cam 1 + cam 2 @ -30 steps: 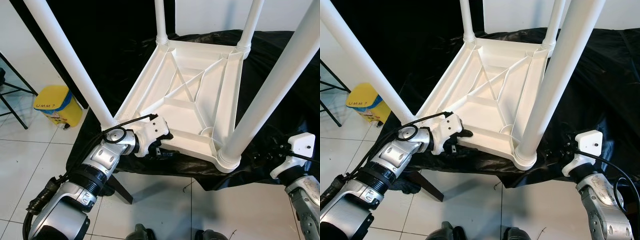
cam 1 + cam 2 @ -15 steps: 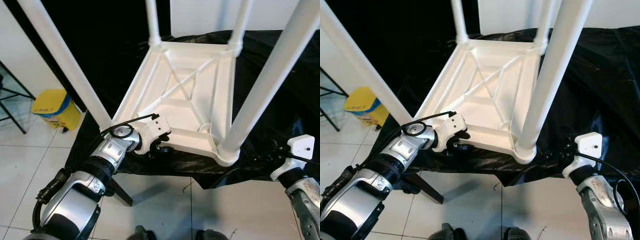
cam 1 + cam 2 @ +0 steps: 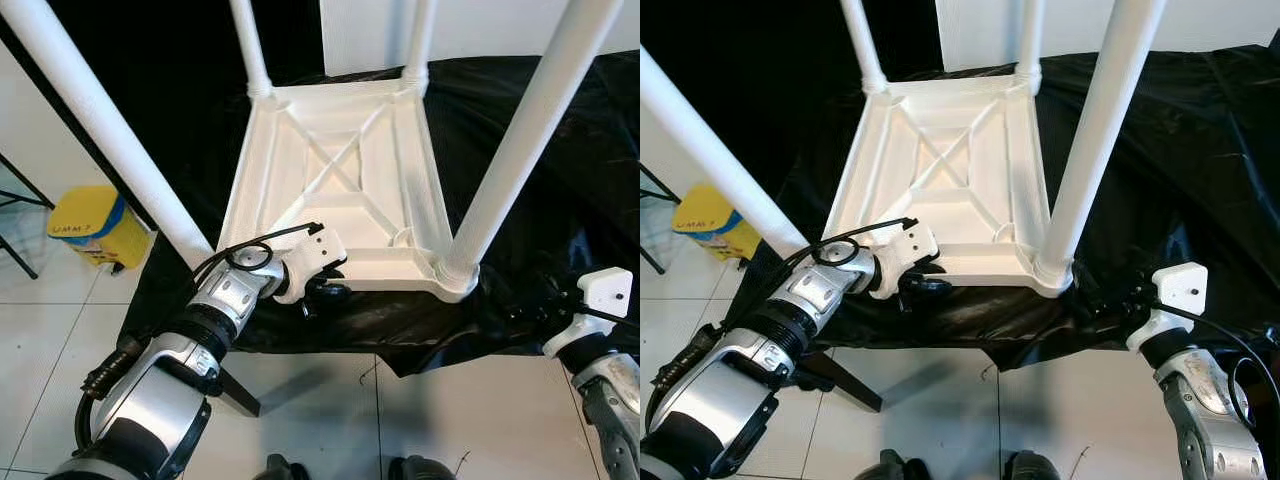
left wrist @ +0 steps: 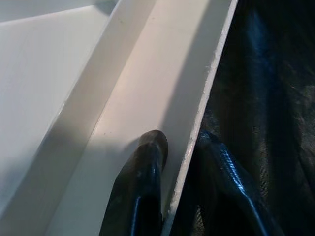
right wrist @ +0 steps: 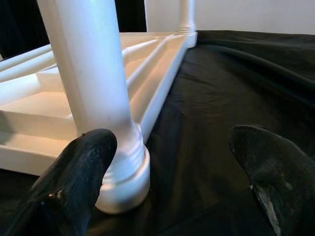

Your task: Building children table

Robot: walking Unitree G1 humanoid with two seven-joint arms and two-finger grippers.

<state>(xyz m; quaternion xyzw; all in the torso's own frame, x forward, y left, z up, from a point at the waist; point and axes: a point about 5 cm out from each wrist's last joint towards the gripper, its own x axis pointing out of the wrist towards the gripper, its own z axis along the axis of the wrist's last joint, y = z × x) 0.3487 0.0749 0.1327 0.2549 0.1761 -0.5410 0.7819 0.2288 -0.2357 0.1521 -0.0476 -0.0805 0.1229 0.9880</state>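
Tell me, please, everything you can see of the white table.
The table is white, plastic-looking, lying upside down on a black sheet. Its ribbed underside with crossed braces faces up, and four round legs stand up from the corners. The left claw is shut on its near rim, one finger inside, one outside.

You're looking at one upturned white table (image 3: 340,190), four legs (image 3: 520,140) standing up, one yellow bin (image 3: 88,225), two grippers.
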